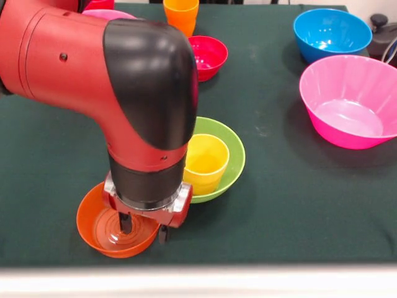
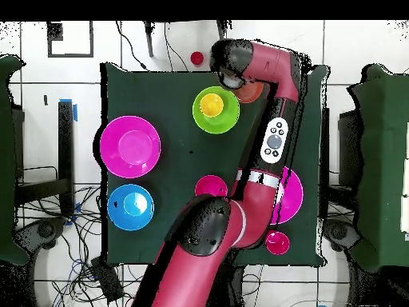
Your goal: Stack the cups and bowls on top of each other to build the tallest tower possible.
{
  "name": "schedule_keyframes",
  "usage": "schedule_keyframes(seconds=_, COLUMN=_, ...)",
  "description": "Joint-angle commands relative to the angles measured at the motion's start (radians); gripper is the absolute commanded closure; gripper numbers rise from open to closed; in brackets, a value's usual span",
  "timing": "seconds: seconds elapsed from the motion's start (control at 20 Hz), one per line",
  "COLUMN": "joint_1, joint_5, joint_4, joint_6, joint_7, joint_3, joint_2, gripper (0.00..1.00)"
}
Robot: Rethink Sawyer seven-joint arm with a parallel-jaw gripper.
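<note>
Claw (image 1: 144, 231) sits low over the orange bowl (image 1: 107, 231), prongs wide open straddling its right rim, looks like a lift grip. At its 2 o'clock, yellow cup (image 1: 205, 162) nests in the lime-green bowl (image 1: 231, 155), tower base waiting on the table (image 1: 279, 211).

Yellow cup (image 2: 212, 105) inside lime-green bowl (image 2: 227, 119), arm's black wrist (image 2: 228, 61) just beside, over orange bowl (image 2: 252, 93).

The arm (image 1: 93, 68) is glossy red with a rounded black elbow cap and a black wrist band above a silver collar. Small dark screws dot the red shell. In the overhead view a grey button panel (image 2: 275, 141) sits on the link, nearer the green bowl (image 2: 228, 120).
</note>
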Motion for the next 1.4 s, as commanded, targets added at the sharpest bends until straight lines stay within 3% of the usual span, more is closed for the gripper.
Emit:
schedule_keyframes(seconds=0.05, joint_1=-0.033, joint_5=-0.228, joint_4=0.046, joint_6=0.093, joint_7=-0.099, joint_3=0.241, joint_2=-0.001, gripper=0.0)
schedule_keyframes(seconds=0.2, joint_1=-0.042, joint_5=-0.311, joint_4=0.047, joint_6=0.11, joint_7=-0.1, joint_3=0.289, joint_2=-0.003, gripper=0.0)
schedule_keyframes(seconds=0.25, joint_1=-0.047, joint_5=-0.349, joint_4=0.048, joint_6=0.117, joint_7=-0.103, joint_3=0.32, joint_2=-0.003, gripper=1.0)
schedule_keyframes(seconds=0.4, joint_1=-0.047, joint_5=-0.368, joint_4=0.048, joint_6=0.128, joint_7=-0.102, joint_3=0.33, joint_2=-0.003, gripper=1.0)
schedule_keyframes(seconds=0.7, joint_1=-0.066, joint_5=-0.472, joint_4=0.048, joint_6=0.134, joint_7=-0.115, joint_3=0.434, joint_2=0.003, gripper=1.0)
schedule_keyframes(seconds=0.95, joint_1=-0.081, joint_5=-0.519, joint_4=0.052, joint_6=0.155, joint_7=-0.117, joint_3=0.497, joint_2=0.001, gripper=1.0)
schedule_keyframes(seconds=1.1, joint_1=-0.082, joint_5=-0.524, joint_4=0.067, joint_6=0.311, joint_7=-0.174, joint_3=0.501, joint_2=-0.081, gripper=1.0)
schedule_keyframes(seconds=1.25, joint_1=-0.086, joint_5=-0.617, joint_4=0.065, joint_6=0.47, joint_7=-0.265, joint_3=0.527, joint_2=-0.194, gripper=1.0)
schedule_keyframes(seconds=1.4, joint_1=-0.101, joint_5=-0.736, joint_4=0.058, joint_6=0.456, joint_7=-0.388, joint_3=0.583, joint_2=-0.229, gripper=1.0)
